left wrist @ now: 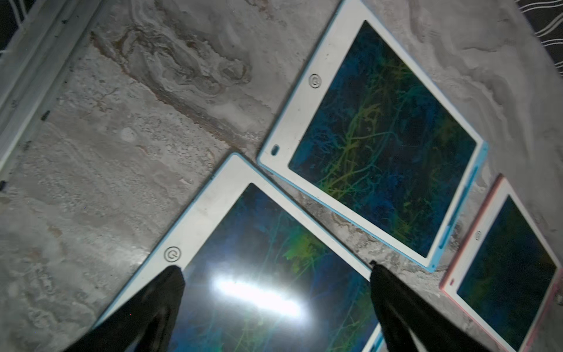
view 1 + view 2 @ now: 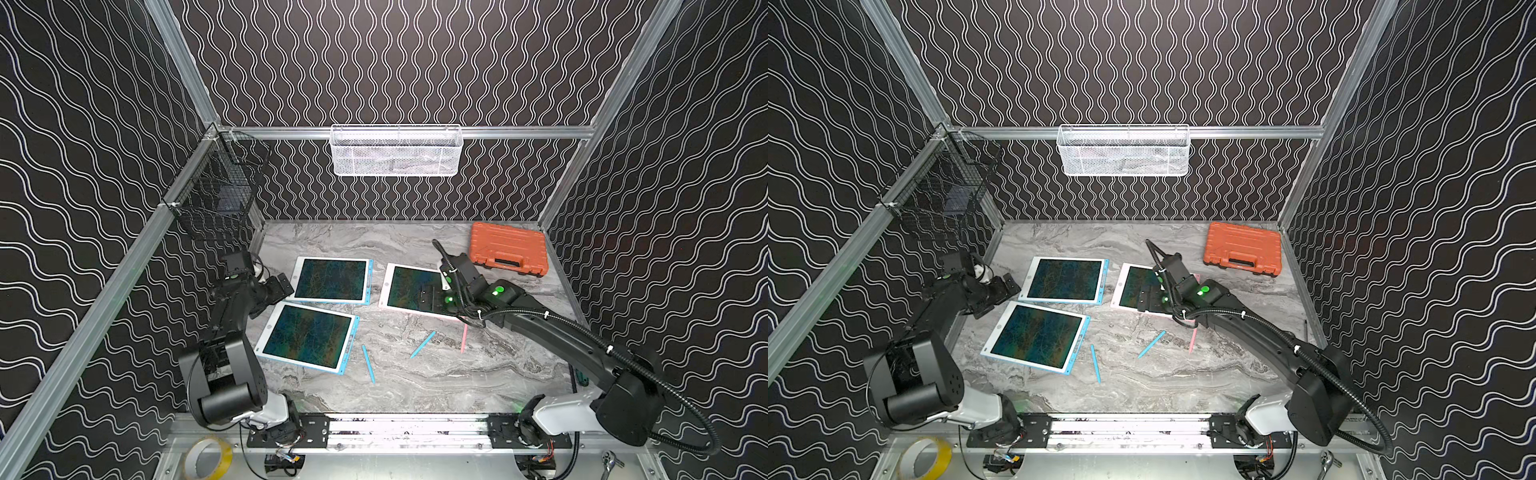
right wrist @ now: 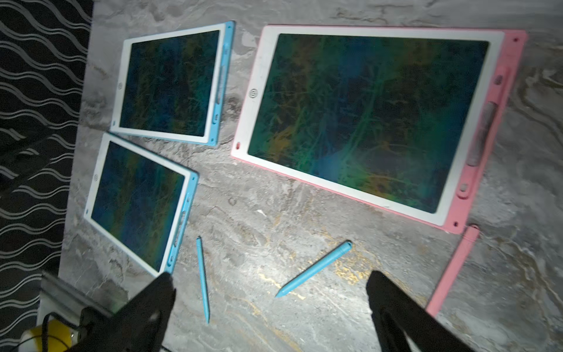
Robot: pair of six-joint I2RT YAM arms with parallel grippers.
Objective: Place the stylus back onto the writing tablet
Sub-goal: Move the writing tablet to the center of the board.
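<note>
Left gripper (image 1: pixel 274 271) and right gripper (image 3: pixel 271 277) hang wide open over a grey marble table (image 2: pixel 436 386), where a pink stylus (image 3: pixel 454 268) and two blue styluses (image 3: pixel 203 280) (image 3: pixel 313 269) lie loose beside three tablets (image 3: pixel 365 122) (image 3: pixel 170 82) (image 3: pixel 137 204), black wavy-lined walls (image 2: pixel 374 62) around.

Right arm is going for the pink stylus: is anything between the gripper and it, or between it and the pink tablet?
Nothing visible. The right gripper is open and appears to hang over the pink tablet. The pink stylus lies free on the table, one end by that tablet's corner. The nearest blue stylus lies clear of that path.
</note>
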